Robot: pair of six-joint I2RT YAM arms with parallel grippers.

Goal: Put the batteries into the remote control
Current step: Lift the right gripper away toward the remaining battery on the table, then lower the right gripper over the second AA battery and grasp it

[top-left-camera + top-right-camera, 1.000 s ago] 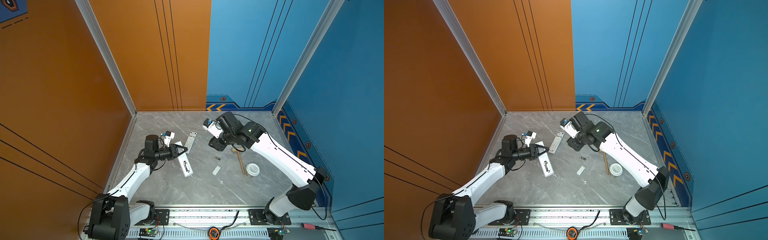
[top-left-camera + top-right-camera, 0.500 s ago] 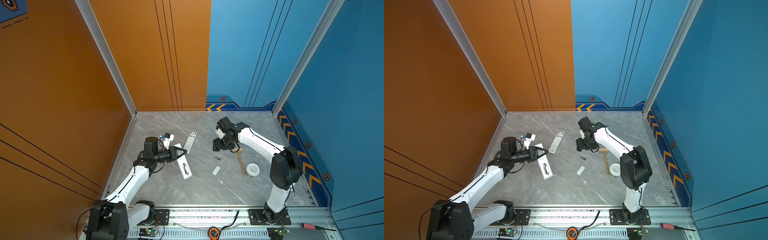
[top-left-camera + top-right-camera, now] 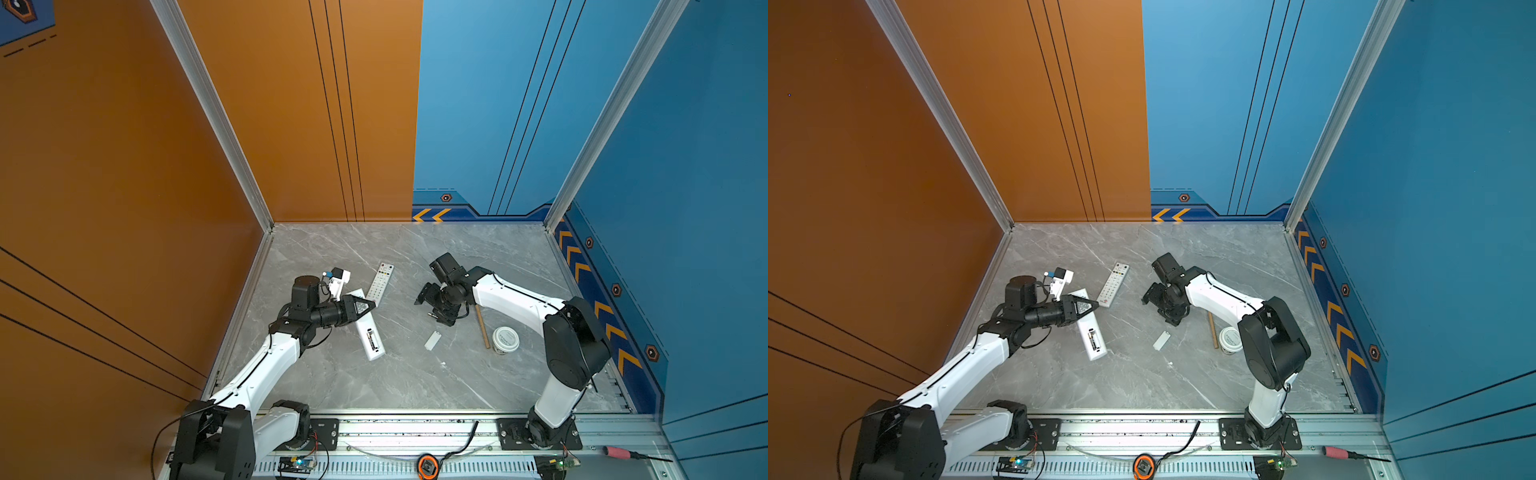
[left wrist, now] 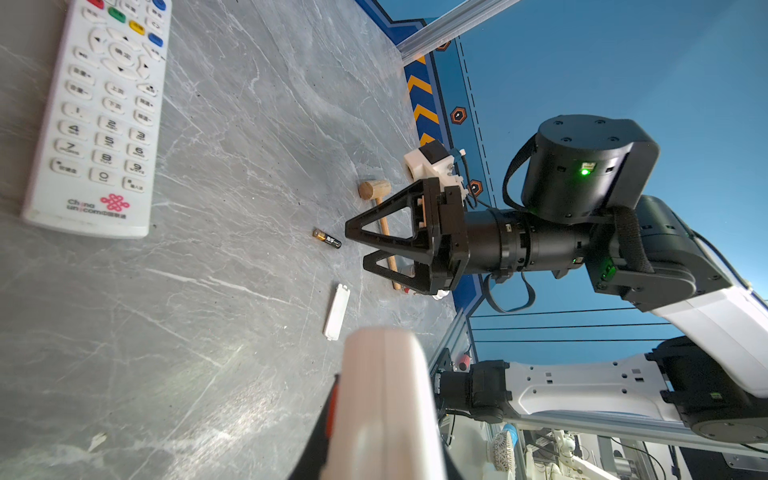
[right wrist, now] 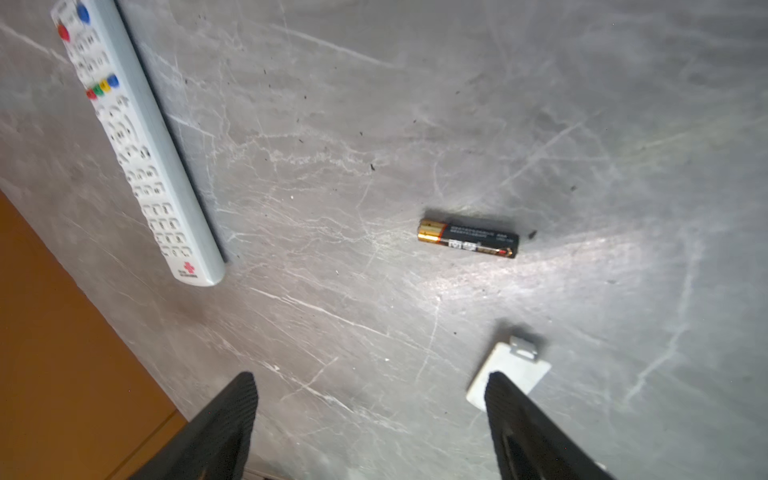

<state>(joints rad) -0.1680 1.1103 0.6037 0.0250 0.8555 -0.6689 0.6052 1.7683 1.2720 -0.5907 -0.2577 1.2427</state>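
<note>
My left gripper (image 3: 371, 306) (image 4: 386, 415) is shut on the far end of a white remote control (image 3: 370, 338) (image 3: 1092, 338). It lies back-up with its battery compartment open and something dark inside. One of the batteries (image 5: 467, 237) (image 4: 327, 240), black with a gold end, lies on the grey table. My right gripper (image 3: 432, 307) (image 5: 371, 376) (image 4: 356, 245) hangs open close above the table. The battery sits just beyond its fingertips, untouched. In both top views the gripper largely hides that battery.
A second white remote (image 3: 381, 282) (image 5: 141, 153) lies buttons-up between the arms. A small white battery cover (image 3: 432, 340) (image 5: 509, 374) lies beside my right fingers. A wooden mallet (image 3: 482, 328) and a round white container (image 3: 505, 340) sit to the right.
My right arm has folded down and brought its gripper low over the battery, with the jaws spreading wider. The left arm and its remote have stayed put.
</note>
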